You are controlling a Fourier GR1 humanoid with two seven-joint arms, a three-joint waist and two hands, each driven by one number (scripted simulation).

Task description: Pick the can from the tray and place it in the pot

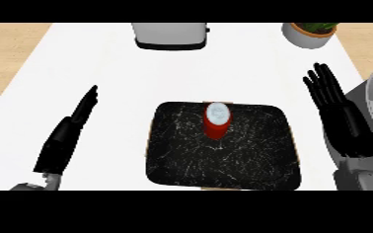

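The small red cylindrical can with a silver top (217,121) stands upright on the black speckled square tray (255,168), towards its far edge. Being narrow and tall, it could tip if a finger clips its side. Both the left hand (64,137) and right hand (336,113) have straight fingers, apart from everything, holding nothing. A plant pot is visible at the far right.

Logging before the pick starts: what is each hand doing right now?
Left hand: open, fingers straight, holding nothing.
Right hand: open, fingers straight, holding nothing.
The can stands untouched on the tray.
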